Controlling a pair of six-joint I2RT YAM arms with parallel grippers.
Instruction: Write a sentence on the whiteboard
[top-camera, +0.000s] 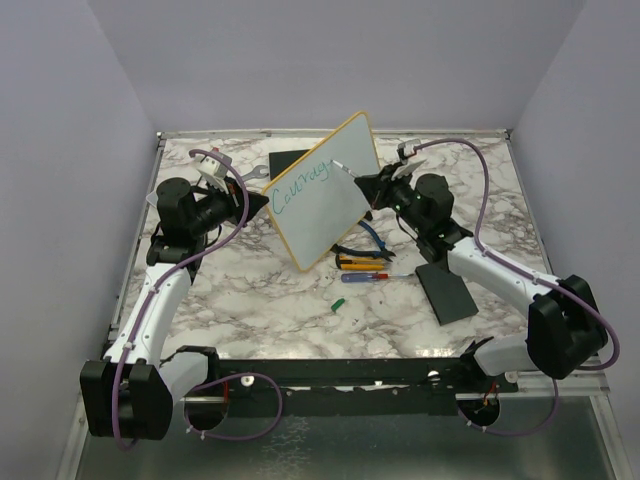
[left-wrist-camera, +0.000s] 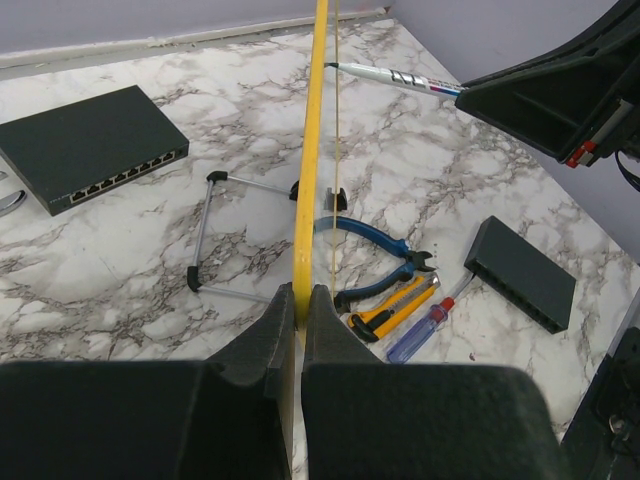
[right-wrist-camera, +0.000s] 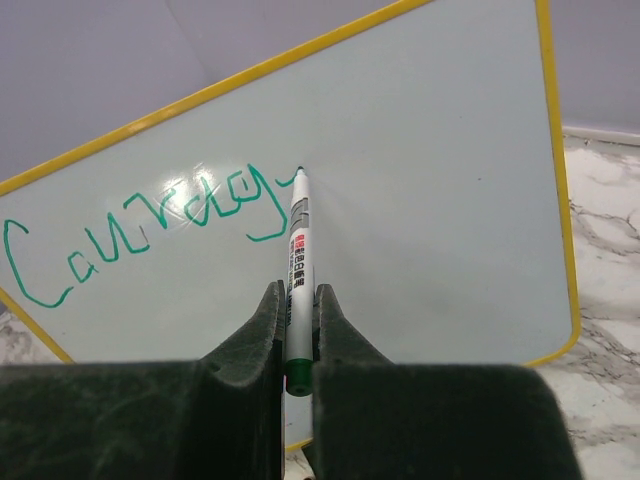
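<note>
Right gripper (right-wrist-camera: 298, 300): pressed together on the barrel of a marker (right-wrist-camera: 298, 235), bottom centre of the right wrist view; the marker stands up between the fingers.
Left gripper (left-wrist-camera: 300, 300): pinching the left yellow rim of the whiteboard (left-wrist-camera: 312, 150), bottom centre of the left wrist view, where the board shows edge-on as a thin yellow line up the middle.
Whiteboard position: centre of the overhead view, lifted off the table (top-camera: 260, 300) and tilted, between the two arms, with its white face turned towards the right arm.
Writing (right-wrist-camera: 150, 225): one line of teal cursive across the left half of the right wrist view, reading roughly "Courag".
Marker tip: touching the board just right of the last letter, at mid-height of that view.
Done so far: most of the first word, it seems; the letters sit along the board's upper part.
Left to do: by my judgement, the end of this word and the rest of the sentence; the right half and the lower part of the board are blank.
Table items: blue-handled pliers (left-wrist-camera: 375, 240) and a screwdriver (left-wrist-camera: 425, 325) lie just below the board; a small green cap (top-camera: 338, 303), likely the marker's, lies lower centre in the overhead view.
</note>
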